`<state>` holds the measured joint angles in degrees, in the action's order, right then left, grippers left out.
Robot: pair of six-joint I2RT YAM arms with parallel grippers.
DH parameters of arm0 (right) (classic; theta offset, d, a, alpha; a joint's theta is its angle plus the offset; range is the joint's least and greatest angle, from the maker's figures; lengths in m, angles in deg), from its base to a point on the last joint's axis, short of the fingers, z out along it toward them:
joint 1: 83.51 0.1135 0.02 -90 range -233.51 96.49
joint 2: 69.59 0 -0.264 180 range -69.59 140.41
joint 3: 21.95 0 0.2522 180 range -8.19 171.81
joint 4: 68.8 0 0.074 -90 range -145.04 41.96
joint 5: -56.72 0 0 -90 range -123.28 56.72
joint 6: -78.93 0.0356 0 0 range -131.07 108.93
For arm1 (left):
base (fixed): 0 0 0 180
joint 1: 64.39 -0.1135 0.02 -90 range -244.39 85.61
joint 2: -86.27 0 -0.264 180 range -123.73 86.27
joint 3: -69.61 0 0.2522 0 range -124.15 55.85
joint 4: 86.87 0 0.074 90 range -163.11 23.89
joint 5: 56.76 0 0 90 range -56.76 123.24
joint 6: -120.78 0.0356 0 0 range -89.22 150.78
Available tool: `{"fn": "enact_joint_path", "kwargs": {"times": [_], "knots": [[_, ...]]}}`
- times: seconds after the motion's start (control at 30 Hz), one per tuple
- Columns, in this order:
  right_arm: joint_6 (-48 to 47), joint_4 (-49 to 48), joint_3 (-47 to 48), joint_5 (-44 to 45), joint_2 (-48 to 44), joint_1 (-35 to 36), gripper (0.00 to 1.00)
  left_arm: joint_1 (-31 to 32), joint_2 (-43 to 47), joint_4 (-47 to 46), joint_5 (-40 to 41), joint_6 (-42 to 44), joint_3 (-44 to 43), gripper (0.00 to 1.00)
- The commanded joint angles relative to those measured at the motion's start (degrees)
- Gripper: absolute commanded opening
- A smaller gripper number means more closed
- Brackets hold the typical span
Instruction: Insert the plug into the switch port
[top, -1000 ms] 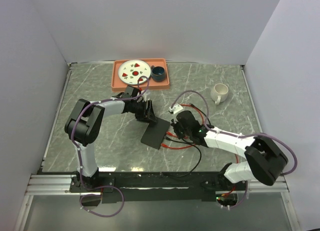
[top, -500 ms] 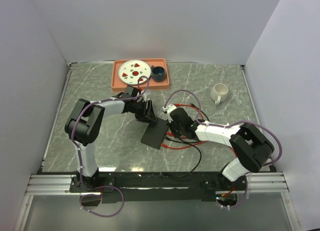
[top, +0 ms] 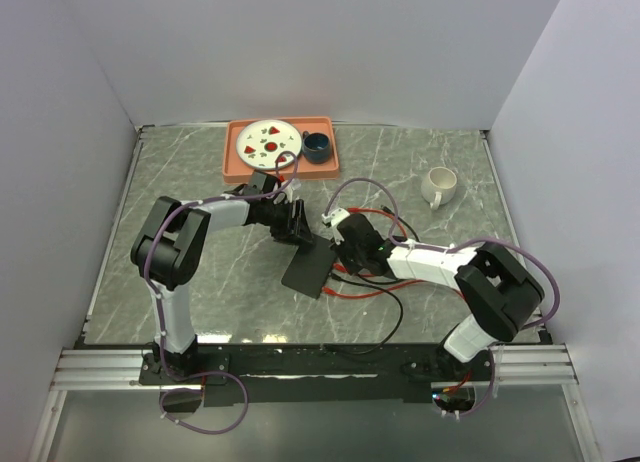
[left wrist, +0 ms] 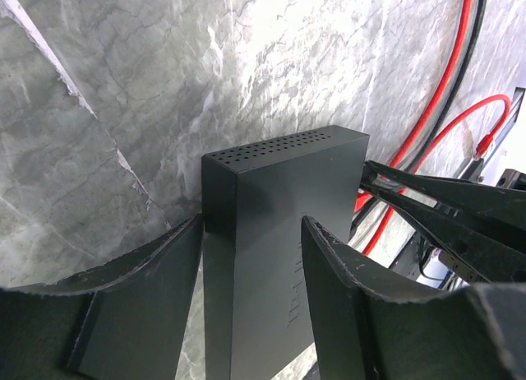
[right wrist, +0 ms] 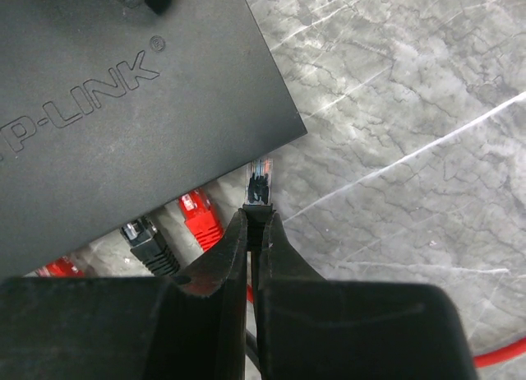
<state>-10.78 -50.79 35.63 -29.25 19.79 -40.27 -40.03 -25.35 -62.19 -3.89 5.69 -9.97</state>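
Plug, small clear-plastic cable end, pokes out of right pincer, whose fingers are pressed together on it. The plug tip is right at the edge of the switch, a flat matte-black box w/ TP-LINK lettering, near its corner. Red plug & black plug sit along the same edge. Left pincer straddles the switch's opposite end, fingers part open. The switch lies mid grey marble tabletop, red cable beside it.
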Motion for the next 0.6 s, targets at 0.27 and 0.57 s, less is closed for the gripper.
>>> {"fn": "enact_joint_path", "kwargs": {"times": [0.27,0.57], "knots": [[-2.3,-2.8,0.4,-1.4,-3.9,0.1,0.0,0.4,-4.1,1.9,3.7,2.8,-0.3,0.6],[-3.7,-2.9,0.6,-3.8,-3.3,0.9,0.0,0.4,-4.7,2.6,3.5,3.7,-1.3,0.63]]}}
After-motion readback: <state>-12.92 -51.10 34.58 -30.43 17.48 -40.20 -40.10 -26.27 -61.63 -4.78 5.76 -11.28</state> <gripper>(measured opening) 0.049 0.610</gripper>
